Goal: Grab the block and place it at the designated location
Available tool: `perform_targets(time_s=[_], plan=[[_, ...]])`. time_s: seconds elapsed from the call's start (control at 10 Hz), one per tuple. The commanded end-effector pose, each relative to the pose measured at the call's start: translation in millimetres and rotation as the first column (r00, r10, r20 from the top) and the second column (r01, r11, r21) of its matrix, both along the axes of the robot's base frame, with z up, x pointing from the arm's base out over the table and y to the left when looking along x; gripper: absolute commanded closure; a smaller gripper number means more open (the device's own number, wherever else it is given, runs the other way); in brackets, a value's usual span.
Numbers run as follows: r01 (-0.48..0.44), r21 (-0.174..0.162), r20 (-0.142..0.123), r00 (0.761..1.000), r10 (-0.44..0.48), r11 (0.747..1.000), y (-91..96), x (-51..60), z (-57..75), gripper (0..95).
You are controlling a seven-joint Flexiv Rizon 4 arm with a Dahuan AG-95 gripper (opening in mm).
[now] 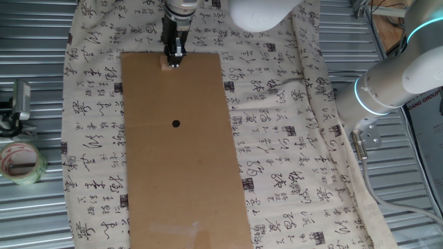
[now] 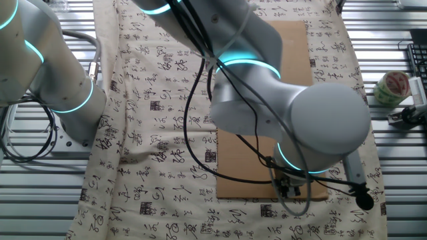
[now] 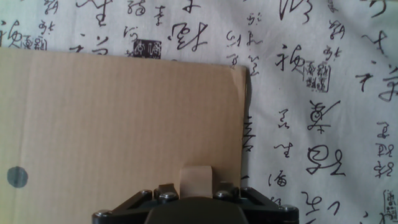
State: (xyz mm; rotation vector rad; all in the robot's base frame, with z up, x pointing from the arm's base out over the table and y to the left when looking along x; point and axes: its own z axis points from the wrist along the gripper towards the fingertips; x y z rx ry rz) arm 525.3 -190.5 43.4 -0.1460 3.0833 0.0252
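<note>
The block [image 3: 194, 179], a pale tan cube, sits between my fingertips in the hand view, near the right edge of the brown cardboard sheet [image 3: 112, 112]. In one fixed view my gripper [image 1: 173, 61] stands at the far end of the sheet [image 1: 187, 173], and a bit of the block [image 1: 165, 67] shows at its tip. The jaws stand close against the block's sides. The designated location, a black dot [image 1: 176, 124], lies mid-sheet, well short of the gripper. It also shows at the left edge of the hand view [image 3: 17, 177]. In the other fixed view the arm hides both block and dot.
A cloth with black calligraphy [image 1: 291, 138] covers the table under the sheet. A tape roll [image 1: 21, 163] lies on the metal surface at the left and also shows in the other fixed view [image 2: 392, 87]. The arm's large joints [image 2: 293, 113] hang near the sheet's far end.
</note>
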Motion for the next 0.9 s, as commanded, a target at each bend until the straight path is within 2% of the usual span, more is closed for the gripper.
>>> perform_targets(time_s=[0.1,0.9], plan=[[0.001,0.003,-0.001,1.0,-0.001,1.0,-0.2,0.7,-0.5,57.0],[0.004,0.007,-0.004,1.0,-0.004,1.0,-0.4,1.0,-2.3,57.0]])
